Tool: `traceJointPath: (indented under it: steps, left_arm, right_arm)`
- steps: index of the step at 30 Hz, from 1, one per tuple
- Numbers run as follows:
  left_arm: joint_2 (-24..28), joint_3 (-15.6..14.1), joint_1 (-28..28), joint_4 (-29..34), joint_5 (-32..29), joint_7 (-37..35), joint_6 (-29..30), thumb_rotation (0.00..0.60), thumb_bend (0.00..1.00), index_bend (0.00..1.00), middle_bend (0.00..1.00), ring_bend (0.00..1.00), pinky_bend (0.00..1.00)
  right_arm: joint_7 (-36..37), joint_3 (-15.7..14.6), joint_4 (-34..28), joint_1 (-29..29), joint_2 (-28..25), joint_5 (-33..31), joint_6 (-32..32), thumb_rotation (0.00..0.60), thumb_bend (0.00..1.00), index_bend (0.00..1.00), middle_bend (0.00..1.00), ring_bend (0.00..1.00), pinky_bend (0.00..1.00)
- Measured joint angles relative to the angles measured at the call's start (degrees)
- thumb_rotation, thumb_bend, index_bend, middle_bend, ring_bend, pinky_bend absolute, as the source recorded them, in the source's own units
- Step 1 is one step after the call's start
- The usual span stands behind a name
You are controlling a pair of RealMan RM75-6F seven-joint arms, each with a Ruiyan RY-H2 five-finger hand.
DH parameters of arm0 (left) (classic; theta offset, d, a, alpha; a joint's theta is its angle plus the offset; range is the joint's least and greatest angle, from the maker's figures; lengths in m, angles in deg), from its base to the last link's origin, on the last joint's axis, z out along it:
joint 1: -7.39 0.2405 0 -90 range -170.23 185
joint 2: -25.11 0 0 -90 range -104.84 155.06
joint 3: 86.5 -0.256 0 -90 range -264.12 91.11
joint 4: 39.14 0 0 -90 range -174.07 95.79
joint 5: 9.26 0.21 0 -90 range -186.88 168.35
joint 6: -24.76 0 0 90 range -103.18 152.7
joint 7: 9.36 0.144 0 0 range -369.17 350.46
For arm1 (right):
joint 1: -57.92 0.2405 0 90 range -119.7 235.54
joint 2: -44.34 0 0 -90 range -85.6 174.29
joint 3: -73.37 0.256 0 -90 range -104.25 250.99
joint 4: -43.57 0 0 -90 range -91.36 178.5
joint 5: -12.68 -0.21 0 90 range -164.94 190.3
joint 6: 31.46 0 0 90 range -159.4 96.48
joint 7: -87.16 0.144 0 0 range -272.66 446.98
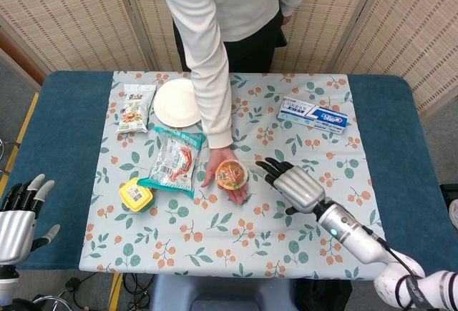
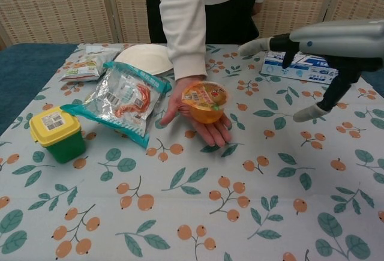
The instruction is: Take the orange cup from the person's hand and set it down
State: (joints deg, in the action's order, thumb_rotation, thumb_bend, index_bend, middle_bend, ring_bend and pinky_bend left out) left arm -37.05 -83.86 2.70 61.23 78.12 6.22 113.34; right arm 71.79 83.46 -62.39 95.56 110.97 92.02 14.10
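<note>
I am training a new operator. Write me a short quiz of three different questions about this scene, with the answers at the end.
1. True or false: the right hand already grips the orange cup.
2. Multiple choice: what lies directly beside the yellow-lidded green container? A) toothpaste box B) clear snack bag C) paper plate
3. Fill in: the cup rests on the person's ____.

Key:
1. False; its fingers are spread and apart from the cup.
2. B, the clear snack bag.
3. Palm; the person's hand lies open under it.

Blue table (image 1: 61, 121); floral cloth (image 1: 286, 232) on top; snacks, plate on cloth
</note>
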Motion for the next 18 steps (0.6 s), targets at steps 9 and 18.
traceJointPath:
  steps: [9, 18]
  left_arm:
    - [0.01, -0.02, 0.37, -0.2, -0.28, -0.06, 0.22, 0.6, 0.18, 0.11, 0.03, 0.11, 0.1]
    - [-0.08, -0.21, 0.97, -0.86, -0.64, -0.59, 0.54, 0.6, 0.18, 0.11, 0.03, 0.11, 0.1]
  right_arm:
    - [-2.63, 2.6, 8.31, 8.32, 9.16, -7.73, -4.75, 0.6, 0.18, 0.0, 0.05, 0.03, 0.22]
    - [-5.1, 3.06, 14.86, 14.92, 15.18, -13.99, -8.0, 0.6, 0.19, 0.0, 0.05, 0.03, 0.22]
